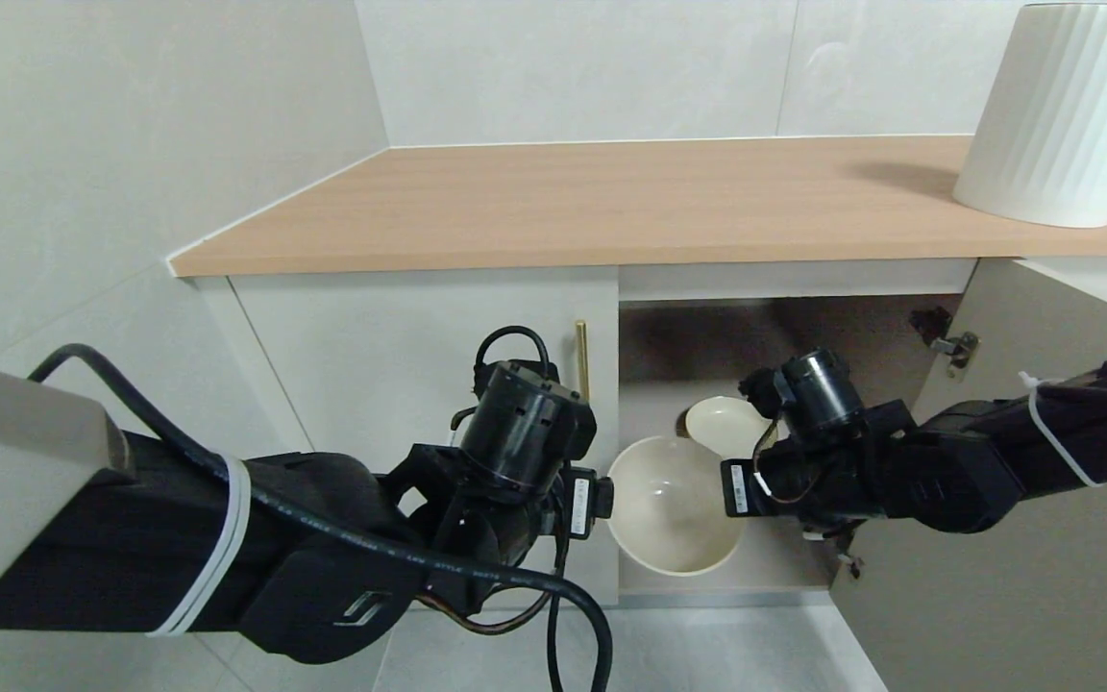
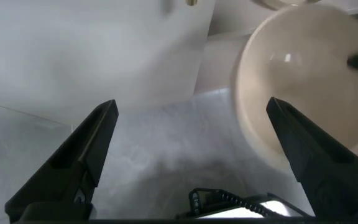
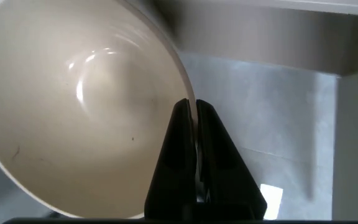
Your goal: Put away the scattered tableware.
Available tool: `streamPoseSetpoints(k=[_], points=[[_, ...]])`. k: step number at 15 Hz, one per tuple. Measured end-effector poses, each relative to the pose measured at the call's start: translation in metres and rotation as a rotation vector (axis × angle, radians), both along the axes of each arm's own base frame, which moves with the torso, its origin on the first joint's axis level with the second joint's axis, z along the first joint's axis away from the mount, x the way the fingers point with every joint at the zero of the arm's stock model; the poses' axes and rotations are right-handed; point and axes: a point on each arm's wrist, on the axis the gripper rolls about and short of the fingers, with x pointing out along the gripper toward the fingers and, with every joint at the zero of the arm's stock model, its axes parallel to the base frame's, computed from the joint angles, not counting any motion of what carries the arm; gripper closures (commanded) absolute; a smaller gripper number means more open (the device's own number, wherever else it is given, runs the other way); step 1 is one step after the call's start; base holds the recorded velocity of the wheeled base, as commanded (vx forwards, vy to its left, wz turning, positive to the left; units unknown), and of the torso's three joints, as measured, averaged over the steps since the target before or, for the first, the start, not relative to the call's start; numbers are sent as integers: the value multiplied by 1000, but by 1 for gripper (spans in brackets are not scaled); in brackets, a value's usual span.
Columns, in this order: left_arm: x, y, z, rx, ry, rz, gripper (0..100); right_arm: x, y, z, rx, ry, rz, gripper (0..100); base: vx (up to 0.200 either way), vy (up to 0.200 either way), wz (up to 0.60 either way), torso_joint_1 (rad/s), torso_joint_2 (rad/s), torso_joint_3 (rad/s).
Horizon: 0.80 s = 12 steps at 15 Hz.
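Note:
A large cream bowl point(image 1: 671, 511) hangs in the open cabinet doorway below the countertop. My right gripper point(image 3: 194, 134) is shut on the bowl's rim point(image 3: 186, 81), one finger inside and one outside. The same bowl point(image 2: 303, 81) lies just beyond one finger of my left gripper point(image 2: 191, 124), which is open and holds nothing, over the floor in front of the shut left cabinet door. A smaller cream dish point(image 1: 725, 423) sits deeper inside the cabinet, behind the bowl.
A wooden countertop point(image 1: 611, 202) runs above, with a white ribbed container point(image 1: 1063, 115) at its right end. The right cabinet door point(image 1: 996, 538) stands open. The left door point(image 1: 400, 375) is closed, with a brass handle point(image 1: 580, 360). Grey tile floor lies below.

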Motion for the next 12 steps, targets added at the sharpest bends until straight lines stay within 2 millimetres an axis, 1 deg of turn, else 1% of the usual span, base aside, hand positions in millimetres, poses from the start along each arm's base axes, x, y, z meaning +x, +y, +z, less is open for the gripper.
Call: streamPoseSetpoints(k=[3,5,8,12], points=[[-1,1,3,-7,-5,1,0,27,-20,-6,45,0,-146,100,0,0,0,0,0,0],[-1,1,4,-11,-7,2,0,39,-27,-10,73,-1,-222,100,0,0,0,0,0,0],[-1,1,4,-12,-8,2,0,67,-42,-11,166,-34,-368,100,0,0,0,0,0,0],[-1,2,5,-14,-10,2,0,95,-58,-20,181,-110,-493,100,0,0,0,0,0,0]])
